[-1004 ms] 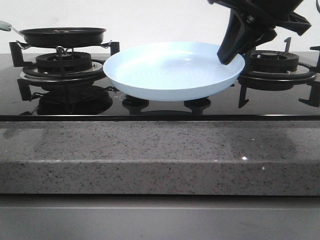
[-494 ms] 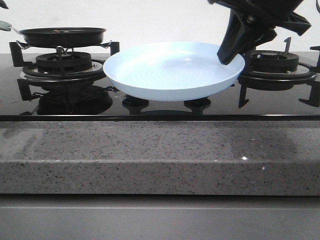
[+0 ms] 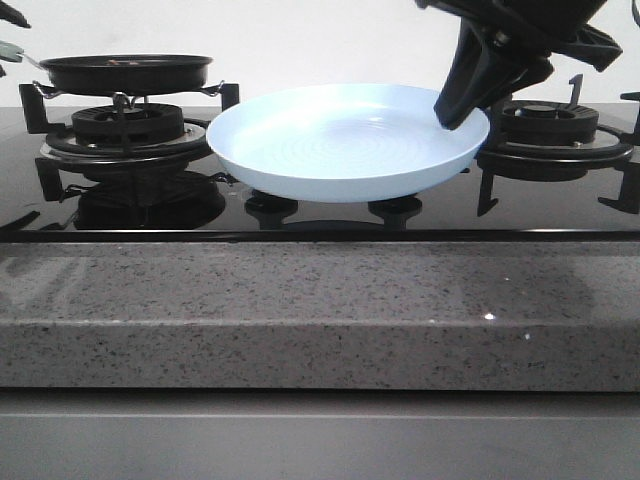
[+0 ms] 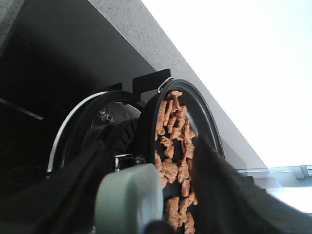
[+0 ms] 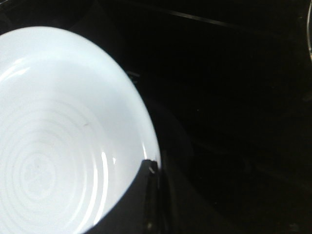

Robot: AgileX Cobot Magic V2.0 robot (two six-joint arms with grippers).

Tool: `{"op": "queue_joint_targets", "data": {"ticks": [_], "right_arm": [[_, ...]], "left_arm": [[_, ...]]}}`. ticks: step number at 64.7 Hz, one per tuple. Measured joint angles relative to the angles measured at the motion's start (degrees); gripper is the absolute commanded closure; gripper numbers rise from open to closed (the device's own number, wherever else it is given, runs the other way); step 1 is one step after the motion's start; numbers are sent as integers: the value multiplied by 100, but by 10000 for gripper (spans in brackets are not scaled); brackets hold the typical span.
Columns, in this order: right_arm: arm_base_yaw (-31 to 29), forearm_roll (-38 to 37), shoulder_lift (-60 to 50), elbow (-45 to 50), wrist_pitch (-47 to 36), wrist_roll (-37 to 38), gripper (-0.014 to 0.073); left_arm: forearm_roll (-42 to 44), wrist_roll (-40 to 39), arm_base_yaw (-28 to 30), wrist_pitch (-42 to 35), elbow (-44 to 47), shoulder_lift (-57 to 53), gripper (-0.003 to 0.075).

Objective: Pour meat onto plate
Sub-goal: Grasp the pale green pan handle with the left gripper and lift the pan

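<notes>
Currently I have the right claw (image 3: pixel 452 118) clamped on the rim of the plate (image 3: pixel 340 140), which sits over the middle of the hob, between the two burners, and holds nothing. The meat (image 4: pixel 174 146) lies in the black frying pan (image 3: pixel 125 72) on the burner at the hob's left rear. In the left wrist view the left claw (image 4: pixel 146 214) straddles the pan's pale green handle (image 4: pixel 129 200), a finger on each side; I cannot tell whether the fingers are clenched on it or only flank it.

Risks from this state:

1. Handle slip. If the left claw lifts before it bites fully, the pan may roll about its handle and shed slices onto the hob.
2. Snagging. The pan rests on the burner's black grate (image 3: pixel 120 125); a sideways drag instead of a clean lift could catch a prong and jolt the meat out.
3. Plate tilt. The plate is pinched at one rim point only, so the falling load could tip it.
4. Overshoot. The plate is shallow; a steep, fast pour could send slices over the far rim.
</notes>
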Motion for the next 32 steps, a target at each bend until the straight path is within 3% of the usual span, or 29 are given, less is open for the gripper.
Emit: {"op": "queue_joint_targets", "data": {"ticks": [32], "right_arm": [[0,0,0,0,0,0,713]], "left_arm": [[-235,0,0,134,-9,0,723]]}}
